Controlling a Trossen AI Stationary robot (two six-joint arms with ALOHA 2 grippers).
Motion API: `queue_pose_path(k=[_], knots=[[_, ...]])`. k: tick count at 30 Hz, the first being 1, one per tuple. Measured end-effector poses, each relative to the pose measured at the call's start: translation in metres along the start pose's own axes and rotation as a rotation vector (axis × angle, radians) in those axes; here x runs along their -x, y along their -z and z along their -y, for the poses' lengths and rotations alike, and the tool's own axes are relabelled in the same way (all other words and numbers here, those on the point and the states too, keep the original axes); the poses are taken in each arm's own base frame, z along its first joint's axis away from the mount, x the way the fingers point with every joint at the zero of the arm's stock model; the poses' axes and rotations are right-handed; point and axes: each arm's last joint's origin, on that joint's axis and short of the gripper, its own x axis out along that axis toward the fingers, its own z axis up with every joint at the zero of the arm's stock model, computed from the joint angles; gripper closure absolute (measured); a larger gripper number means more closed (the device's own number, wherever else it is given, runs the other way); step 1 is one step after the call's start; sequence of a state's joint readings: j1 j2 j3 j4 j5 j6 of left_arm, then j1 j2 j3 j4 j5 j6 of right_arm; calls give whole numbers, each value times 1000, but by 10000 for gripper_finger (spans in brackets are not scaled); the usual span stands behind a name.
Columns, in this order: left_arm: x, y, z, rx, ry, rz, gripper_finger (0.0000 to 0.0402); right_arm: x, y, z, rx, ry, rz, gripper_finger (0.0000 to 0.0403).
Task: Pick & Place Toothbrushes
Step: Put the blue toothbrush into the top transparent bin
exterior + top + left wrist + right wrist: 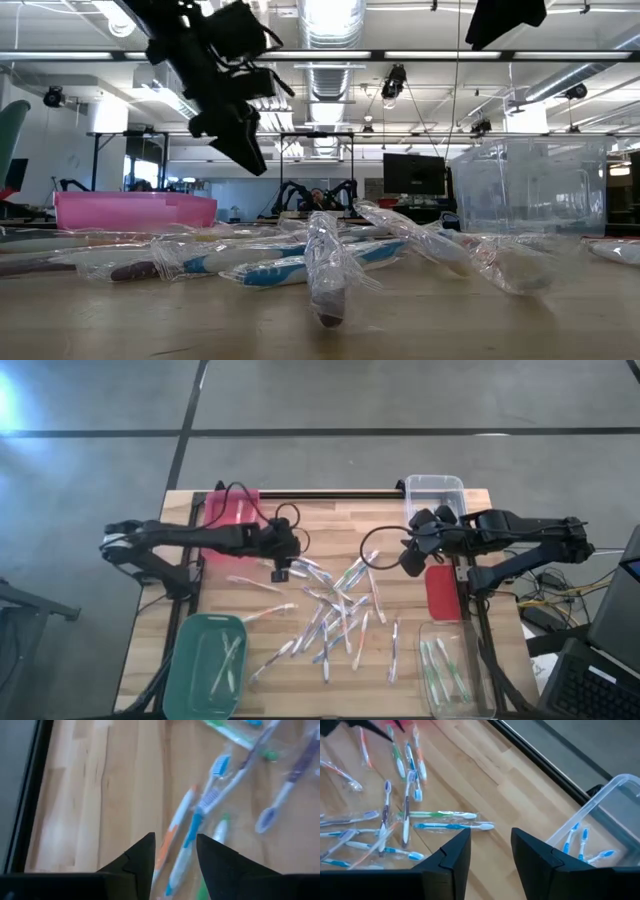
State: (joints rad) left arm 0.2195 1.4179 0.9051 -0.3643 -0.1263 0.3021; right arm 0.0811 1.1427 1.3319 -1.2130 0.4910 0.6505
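Left gripper (281, 572) hovers with fingers parted, empty, over the wrapped toothbrushes (335, 615) scattered mid-table, apparently poised to pick one. Right gripper (409, 563), also parted and empty, hangs beside the clear bin (434, 487).

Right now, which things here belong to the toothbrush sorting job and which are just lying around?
Job:
toothbrushes
green bin
pink bin
clear bins
left gripper
right gripper

Lying about:
red pad
black rail

Wrapped toothbrushes (300, 258) strewn on table (450, 320); pink bin (135, 210) behind.
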Motion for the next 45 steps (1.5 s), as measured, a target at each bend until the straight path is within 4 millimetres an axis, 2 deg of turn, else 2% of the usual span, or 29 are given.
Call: queue_pose_path(k=[4, 9, 13, 20, 31, 38, 45], knots=[[-17, -2, -9, -13, 10, -82, 257, 0, 0, 0, 8, -2, -2, 261], [-42, -3, -4, -187, 59, -165, 257, 0, 0, 0, 23, -1, -2, 272], [-54, 1, -2, -289, 67, -208, 257, 0, 0, 0, 25, -1, -2, 286], [-58, 9, 2, -237, 90, -260, 255, 0, 0, 0, 28, -1, -3, 309], [-59, 9, 4, -202, 138, -235, 255, 0, 0, 0, 35, -1, -3, 334], [-66, 12, 6, -198, 144, -241, 255, 0, 0, 0, 35, -1, -3, 321], [-81, 19, 10, -203, 162, -270, 259, 0, 0, 0, 36, -1, -2, 301]])
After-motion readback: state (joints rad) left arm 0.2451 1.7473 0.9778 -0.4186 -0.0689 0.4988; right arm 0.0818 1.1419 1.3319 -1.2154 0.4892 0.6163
